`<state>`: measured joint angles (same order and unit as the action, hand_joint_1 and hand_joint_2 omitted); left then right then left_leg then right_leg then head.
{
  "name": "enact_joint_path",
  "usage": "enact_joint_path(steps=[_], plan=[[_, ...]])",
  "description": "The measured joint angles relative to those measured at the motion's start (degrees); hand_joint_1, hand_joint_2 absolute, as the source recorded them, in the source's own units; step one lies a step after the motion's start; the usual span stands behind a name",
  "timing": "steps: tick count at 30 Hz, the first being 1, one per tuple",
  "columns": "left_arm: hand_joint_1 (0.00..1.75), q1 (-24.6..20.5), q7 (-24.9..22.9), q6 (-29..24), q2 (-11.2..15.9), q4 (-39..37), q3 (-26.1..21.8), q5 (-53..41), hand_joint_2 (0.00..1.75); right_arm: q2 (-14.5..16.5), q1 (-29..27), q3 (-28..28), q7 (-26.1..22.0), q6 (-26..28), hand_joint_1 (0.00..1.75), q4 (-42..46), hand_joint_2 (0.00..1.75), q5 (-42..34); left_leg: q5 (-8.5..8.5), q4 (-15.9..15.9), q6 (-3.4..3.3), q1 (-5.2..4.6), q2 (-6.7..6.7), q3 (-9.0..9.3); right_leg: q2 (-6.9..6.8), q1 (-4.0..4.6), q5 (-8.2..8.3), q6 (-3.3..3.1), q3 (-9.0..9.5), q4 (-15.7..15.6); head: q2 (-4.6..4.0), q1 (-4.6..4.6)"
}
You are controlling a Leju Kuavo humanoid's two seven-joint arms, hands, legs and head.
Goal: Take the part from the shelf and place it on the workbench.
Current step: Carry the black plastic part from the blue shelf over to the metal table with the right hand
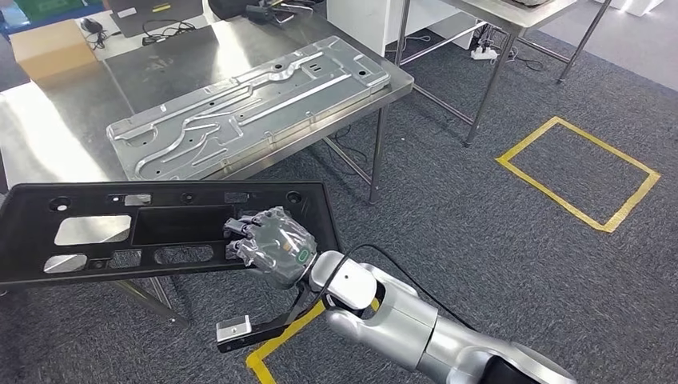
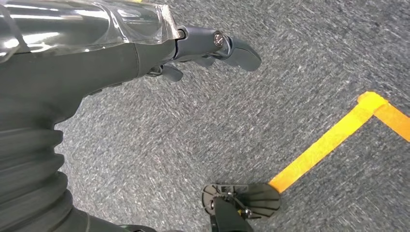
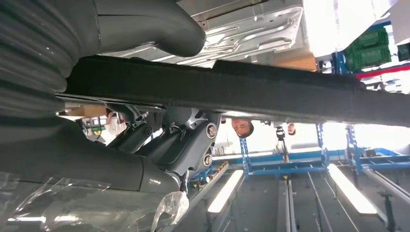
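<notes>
**Right robot hand holds the black panel beside the desk**

Some parts are hard to see. The left end of the black plastic panel (image 1: 160, 232) is cut off by the edge of the head view. The fingers of the right robot hand (image 1: 268, 246) go over the panel's near edge, so their tips are partly hidden. The hand is wrapped in clear plastic film, which makes it look shiny and blurry. In the right wrist view the black plastic panel (image 3: 241, 92) is a thick dark bar across the picture. The thumb sits on one side of it and the darker fingers (image 3: 183, 140) on the other side, so this hand pinches the panel.

The panel is long, flat and black. It has several cut-out holes, some big and boxy, some small and round. It is held level in the air, just in front of the steel desk (image 1: 72, 136). Its far edge overlaps the desk's front edge in the head view. I cannot tell if it touches the desk.

A big silver stamped metal plate (image 1: 248, 100) lies flat on the desk, behind the panel.

The left robot hand (image 2: 145, 48) hangs over grey carpet (image 2: 193, 130) near a strip of yellow tape (image 2: 329, 142). Its fingers are loosely curled and hold nothing.
</notes>
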<state>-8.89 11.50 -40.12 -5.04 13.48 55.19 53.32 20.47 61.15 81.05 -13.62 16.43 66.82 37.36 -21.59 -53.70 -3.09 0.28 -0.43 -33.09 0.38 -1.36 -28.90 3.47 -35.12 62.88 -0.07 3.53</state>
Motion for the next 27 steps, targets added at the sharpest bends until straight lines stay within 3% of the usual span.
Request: enact_joint_path(steps=[1, 2, 3, 4, 6, 10, 12, 14, 16, 17, 19, 21, 25, 27], plan=[[0.0, 0.03, 0.09, 0.01, -0.01, 0.0, -0.01, -0.07, 1.75, -0.02, -0.11, 0.0, 0.01, 0.02, 1.75, 0.0, 1.75, 0.01, -0.59, -0.02, -0.35, -0.29, -0.08, 0.71, -0.02, 0.2, -0.62, -0.15, -2.46, 2.94, 0.0, 0.01], [0.0, 0.06, 0.16, 0.01, -0.03, 0.01, -0.01, -0.16, 1.75, -0.05, -0.24, 0.0, 0.02, 0.05, 1.75, -0.01, 1.75, 0.01, -1.24, -0.03, -0.57, -0.59, -0.18, 1.49, -0.02, 0.39, -0.06, -0.39, -4.07, 3.84, 0.0, 0.01], [0.0, 0.1, 0.21, 0.02, -0.05, 0.01, -0.01, -0.29, 1.75, -0.08, -0.35, 0.0, 0.02, 0.1, 1.75, -0.01, 1.75, -0.02, -1.93, -0.03, -0.67, -0.86, -0.3, 2.32, -0.02, 0.61, 1.65, -0.74, -4.66, 2.62, 0.0, 0.01], [0.0, 0.1, 0.19, 0.02, -0.05, 0.01, -0.01, -0.45, 1.75, -0.1, -0.36, 0.0, -0.12, 0.16, 1.75, -0.03, 1.75, -0.07, -2.42, -0.07, -0.54, -0.98, -0.4, 2.9, 0.02, 0.8, 4.43, -1.12, -3.08, -1.78, 0.0, 0.02], [0.0, 0.04, 0.04, 0.02, -0.05, 0.01, -0.01, -0.8, 1.75, -0.12, -0.26, -0.01, -0.29, 0.26, 1.75, -0.08, 1.75, -0.14, -3.15, -0.1, -0.15, -1.13, -0.52, 3.4, 0.05, 1.13, 6.97, -1.76, -1.07, -7.02, 0.0, 0.04], [0.0, 0.03, 0.03, 0.01, -0.03, 0.01, -0.01, -1.15, 1.75, 0.08, 0.01, -0.03, 0.2, 0.01, 1.75, -0.11, 1.75, 0.1, -4.24, -1.5, 0.91, -1.17, -0.52, 3.29, -0.1, 1.0, 7.12, -2.99, 0.01, -8.1, 0.0, 0.04], [0.0, -0.09, 0.28, 0.01, -0.02, 0.01, -0.02, -1.15, 1.75, 0.3, 0.34, -0.04, 0.46, -0.3, 1.75, -0.11, 1.75, 0.57, -5.87, -6.42, 1.6, -0.79, -0.41, 0.58, -0.28, 0.8, 6.83, -3.27, 0.51, -8.22, 0.0, 0.05], [0.0, 0.0, 0.46, 0.02, -0.03, 0.01, -0.04, -1.08, 1.75, 0.41, 0.47, -0.03, 0.61, -0.53, 1.75, -0.11, 1.75, 1.1, -8.57, -14.36, 2.25, -0.36, -0.35, -4.28, -0.32, 0.83, 6.28, -3.29, 0.85, -8.2, 0.0, 0.05], [0.0, 0.27, 0.52, 0.02, -0.03, 0.01, -0.05, -1.07, 1.75, 0.41, 0.19, 0.01, 0.6, -0.62, 1.75, -0.11, 1.75, 1.49, -9.37, -17.88, 2.55, -0.1, -0.29, -7.44, -0.29, 0.79, 5.56, -3.14, 1.53, -8.18, 0.0, 0.05], [0.0, 0.38, 0.57, 0.02, -0.03, 0.01, -0.05, -1.08, 1.75, 0.4, 0.03, 0.03, 0.55, -0.64, 1.75, -0.12, 1.75, 1.59, -7.81, -16.18, 2.61, 0.01, -0.25, -7.35, -0.28, 0.73, 5.14, -3.0, 2.09, -8.18, 0.0, 0.05], [0.0, 0.45, 0.69, 0.02, -0.03, 0.01, -0.07, -1.08, 1.75, 0.4, -0.11, 0.04, 0.45, -0.64, 1.75, -0.13, 1.75, 1.6, -2.27, -7.95, 2.7, 0.32, -0.07, -4.78, -0.28, 0.61, 4.23, -2.57, 3.35, -8.24, 0.0, 0.05], [0.0, 0.38, 0.73, 0.03, -0.05, 0.01, -0.07, -1.16, 1.75, 0.44, 0.02, 0.04, 0.55, -0.65, 1.75, -0.12, 1.75, 1.61, 0.48, -1.68, 2.36, 0.16, 0.07, -2.65, -0.18, 0.62, 3.63, -1.99, 3.96, -8.43, 0.0, 0.05], [0.0, 0.46, 0.72, 0.01, -0.05, 0.01, -0.1, -1.79, 1.75, 0.47, -0.1, 0.02, 0.7, -0.56, 1.75, -0.1, 1.75, 1.62, 0.18, -0.42, 0.63, -0.18, -0.03, -1.36, -0.07, 0.71, 2.8, -0.77, 4.33, -7.84, 0.0, 0.04], [0.0, 0.37, 0.7, 0.01, -0.05, 0.01, -0.15, -2.13, 1.75, 0.47, -0.09, 0.02, 0.63, -0.48, 1.75, -0.09, 1.75, 1.56, -0.16, -0.36, -0.17, -0.24, -0.12, -0.39, -0.13, 0.61, 1.3, -0.41, 2.27, -3.5, 0.0, 0.02]])
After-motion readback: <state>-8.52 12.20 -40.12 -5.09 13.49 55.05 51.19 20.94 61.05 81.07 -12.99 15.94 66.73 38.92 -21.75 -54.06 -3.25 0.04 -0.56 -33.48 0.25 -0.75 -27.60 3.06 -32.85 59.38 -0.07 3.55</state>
